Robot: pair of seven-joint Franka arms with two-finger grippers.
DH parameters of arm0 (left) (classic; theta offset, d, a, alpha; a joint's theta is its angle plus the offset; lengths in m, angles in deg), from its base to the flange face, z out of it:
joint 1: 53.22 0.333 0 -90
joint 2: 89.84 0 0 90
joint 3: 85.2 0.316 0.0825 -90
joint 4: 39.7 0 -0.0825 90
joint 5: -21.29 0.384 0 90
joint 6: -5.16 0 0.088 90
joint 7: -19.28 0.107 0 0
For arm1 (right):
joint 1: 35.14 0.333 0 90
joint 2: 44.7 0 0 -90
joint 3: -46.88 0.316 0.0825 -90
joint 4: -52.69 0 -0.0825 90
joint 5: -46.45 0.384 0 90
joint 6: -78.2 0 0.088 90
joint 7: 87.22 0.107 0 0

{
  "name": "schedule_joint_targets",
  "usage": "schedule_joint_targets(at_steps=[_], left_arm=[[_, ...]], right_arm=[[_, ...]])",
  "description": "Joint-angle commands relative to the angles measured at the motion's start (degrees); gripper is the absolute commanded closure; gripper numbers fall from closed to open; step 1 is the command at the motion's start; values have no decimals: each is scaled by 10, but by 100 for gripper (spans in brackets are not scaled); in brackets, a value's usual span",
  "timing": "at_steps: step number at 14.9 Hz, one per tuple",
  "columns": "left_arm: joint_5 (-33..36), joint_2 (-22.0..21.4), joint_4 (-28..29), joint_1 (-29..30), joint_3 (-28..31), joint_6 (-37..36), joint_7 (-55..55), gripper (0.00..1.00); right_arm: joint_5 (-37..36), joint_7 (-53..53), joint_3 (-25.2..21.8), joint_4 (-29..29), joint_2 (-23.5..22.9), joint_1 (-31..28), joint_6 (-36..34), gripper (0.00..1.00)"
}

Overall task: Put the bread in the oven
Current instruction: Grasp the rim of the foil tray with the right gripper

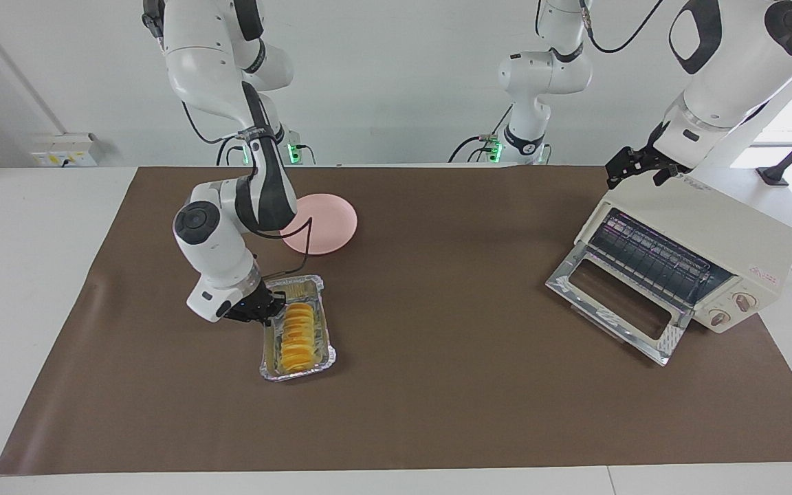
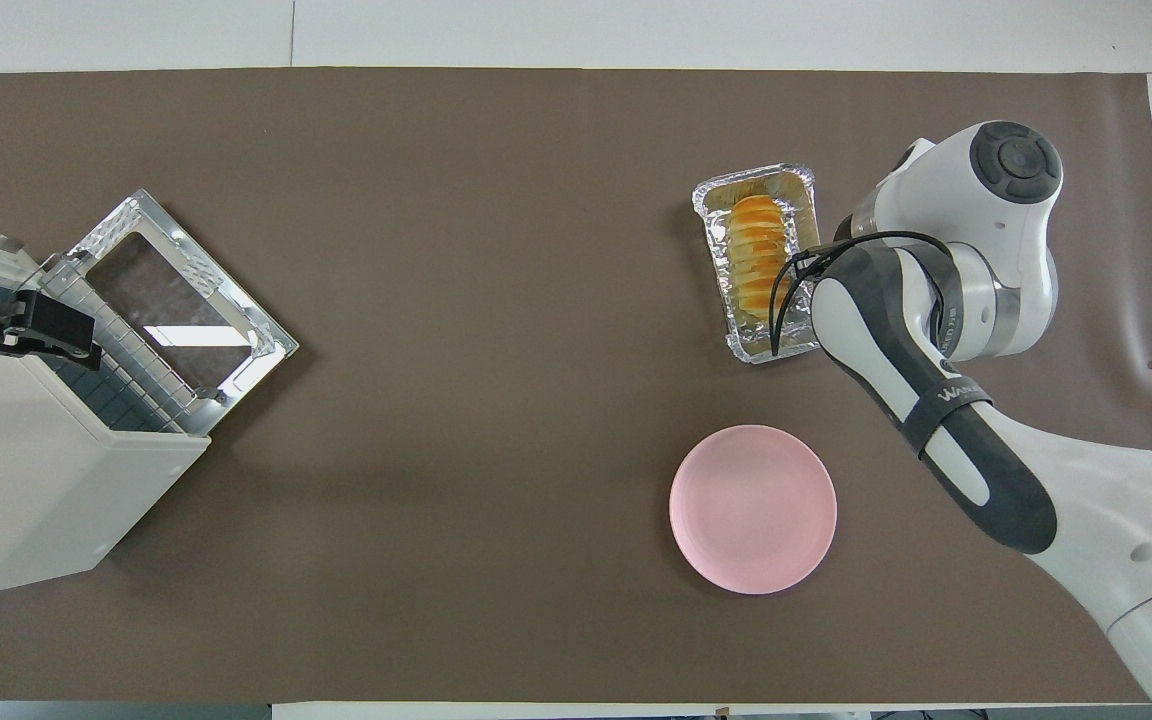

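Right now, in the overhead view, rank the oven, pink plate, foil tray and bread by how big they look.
1. oven, clearly largest
2. pink plate
3. foil tray, partly hidden by the right arm, so its place below the plate is unsure
4. bread, smallest, lying in the tray

No readable text on anything but the right arm's dark band.

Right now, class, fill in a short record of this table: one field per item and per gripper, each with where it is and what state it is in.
bread: lying in the foil tray
foil tray: on the brown mat, farther from the robots than the pink plate
pink plate: bare, on the mat
oven: at the left arm's end of the table, door dropped open, nothing on the rack
right gripper: shut on the foil tray's rim, near the middle of the long side away from the oven
left gripper: open, over the oven's top, waiting
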Motion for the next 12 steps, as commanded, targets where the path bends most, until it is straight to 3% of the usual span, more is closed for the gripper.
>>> schedule_joint_targets(at_steps=[1, 8, 12], left_arm=[[11, -13, 10, -1, 2, 6, -1, 0], [11, -13, 10, -1, 2, 6, -1, 0], [11, -13, 10, -1, 2, 6, -1, 0]], right_arm=[[3, 7, 3, -17, 7, 2, -27, 100], [15, 91, 4, -158, 8, 25, -190, 100], [89, 173, 6, -200, 12, 67, -210, 100]])
